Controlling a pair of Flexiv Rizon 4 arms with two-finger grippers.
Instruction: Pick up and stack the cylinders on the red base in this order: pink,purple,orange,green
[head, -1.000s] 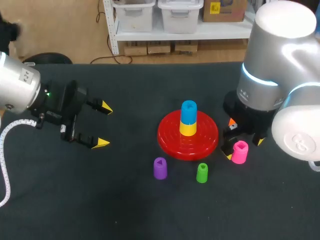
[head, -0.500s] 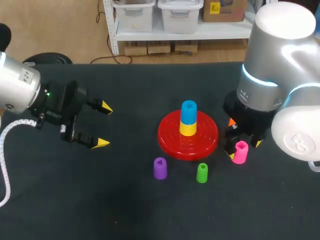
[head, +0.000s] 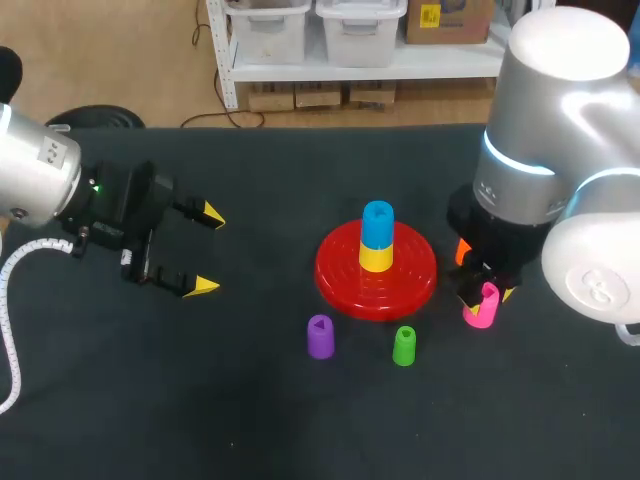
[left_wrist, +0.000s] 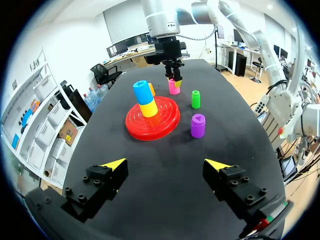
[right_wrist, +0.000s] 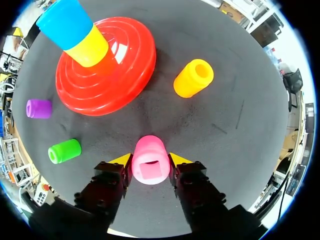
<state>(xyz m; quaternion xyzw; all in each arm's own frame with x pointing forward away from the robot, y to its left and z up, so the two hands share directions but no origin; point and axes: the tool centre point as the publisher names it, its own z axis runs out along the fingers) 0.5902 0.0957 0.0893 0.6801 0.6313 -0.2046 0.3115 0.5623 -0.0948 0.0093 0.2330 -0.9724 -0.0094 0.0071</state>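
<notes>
So in the last second the right gripper (right_wrist: 150, 160) has dropped in over the pink cylinder (right_wrist: 149, 169). Before, the cylinder stood in plain sight just beside it. Now the yellow fingertips (right_wrist: 121, 160) press on it from both sides, and from the head view it's half hidden under the gripper.

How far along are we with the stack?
None of the four is on yet: the base holds only yellow and blue. In hand: the right tool is shut on pink beside the base. To do: placing pink, then purple, orange and green, all three on the table.
</notes>
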